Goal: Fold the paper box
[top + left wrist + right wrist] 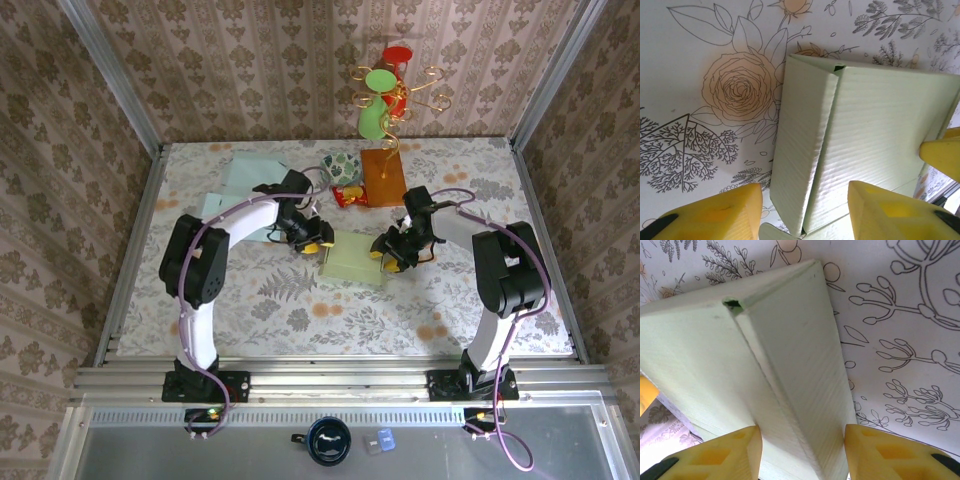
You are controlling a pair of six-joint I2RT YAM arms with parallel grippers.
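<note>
The pale green paper box (357, 260) lies flat on the flowered cloth at the table's middle. My left gripper (312, 240) is at its left end and my right gripper (392, 255) at its right end. In the left wrist view the box (875, 125) has its side wall (802, 150) folded up, and the left gripper (805, 212) is open astride that wall, one yellow finger (715, 215) clear of the box. In the right wrist view the right gripper (802, 452) is open astride the box's other side wall (800, 365).
At the back stand a green vase on a gold wire stand (375, 110), a brown box (381, 177), a red packet (347, 196) and a patterned bowl (340, 163). Pale green sheets (250, 175) lie back left. Metal rails edge the table.
</note>
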